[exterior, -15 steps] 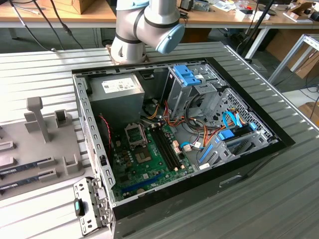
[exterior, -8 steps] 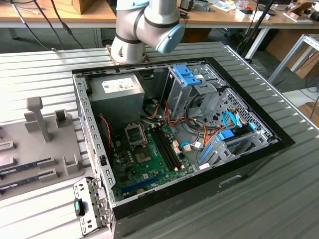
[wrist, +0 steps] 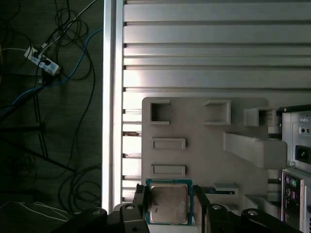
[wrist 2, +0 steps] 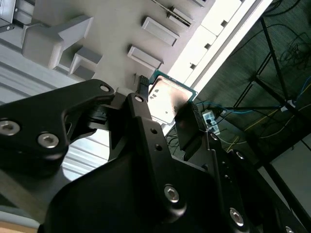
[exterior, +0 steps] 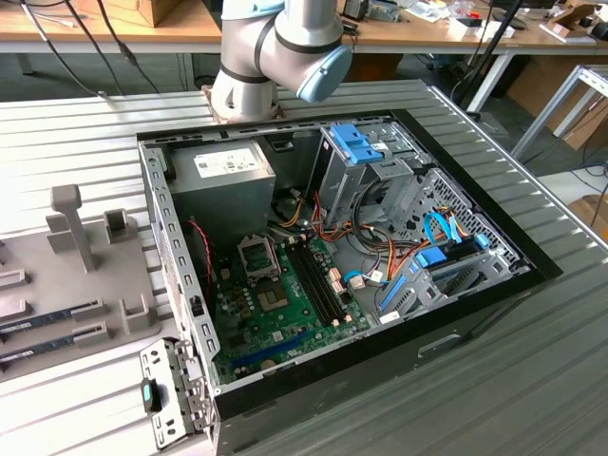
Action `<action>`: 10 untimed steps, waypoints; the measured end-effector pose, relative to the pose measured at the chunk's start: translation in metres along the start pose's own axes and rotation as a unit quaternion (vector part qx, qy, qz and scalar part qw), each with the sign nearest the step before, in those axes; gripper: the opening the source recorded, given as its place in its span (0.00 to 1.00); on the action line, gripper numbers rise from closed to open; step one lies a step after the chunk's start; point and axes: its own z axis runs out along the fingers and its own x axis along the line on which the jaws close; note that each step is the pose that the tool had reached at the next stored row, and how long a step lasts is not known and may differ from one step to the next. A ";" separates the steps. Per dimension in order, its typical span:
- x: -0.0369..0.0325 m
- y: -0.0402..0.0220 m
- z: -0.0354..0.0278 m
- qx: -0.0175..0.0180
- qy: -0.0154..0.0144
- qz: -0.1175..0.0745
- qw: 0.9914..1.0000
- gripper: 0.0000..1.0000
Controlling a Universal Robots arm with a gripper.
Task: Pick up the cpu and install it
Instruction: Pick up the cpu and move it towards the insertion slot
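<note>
The cpu (wrist: 168, 203) is a flat square chip with a silver-grey top and a thin green rim. It sits between my gripper's black fingers (wrist: 140, 201), high above the grey fixture plate (wrist: 204, 150). In the second wrist view the cpu (wrist 2: 166, 97) is pinched at two opposite edges, and my gripper (wrist 2: 164, 106) is shut on it. The open computer case (exterior: 475, 285) lies on the table, with the green motherboard (exterior: 290, 309) inside. Its dark square socket (exterior: 257, 255) lies uncovered near the power supply.
The arm's base (exterior: 275, 47) stands behind the case. The grey power supply (exterior: 223, 166), bundled cables (exterior: 380, 256) and blue-tabbed drive cages (exterior: 356, 142) crowd the case. The fixture plate (exterior: 85, 275) with posts and memory sticks (exterior: 47, 323) lies at the exterior view's left. The table edge (wrist: 111, 97) drops to floor cables.
</note>
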 end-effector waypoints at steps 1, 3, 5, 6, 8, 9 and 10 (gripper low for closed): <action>0.0000 0.0000 -0.0004 0.000 0.000 0.000 1.000 0.47; 0.0000 0.0000 -0.0010 0.000 0.000 0.000 1.000 0.47; 0.0001 0.0000 -0.0023 0.000 0.000 0.000 1.000 0.47; 0.0001 0.0000 -0.0030 0.000 0.000 0.000 1.000 0.47; 0.0001 0.0000 -0.0039 0.000 0.000 0.000 1.000 0.47; 0.0002 0.0000 -0.0045 0.000 0.000 0.000 1.000 0.47; 0.0002 0.0000 -0.0053 0.000 0.000 0.000 1.000 0.47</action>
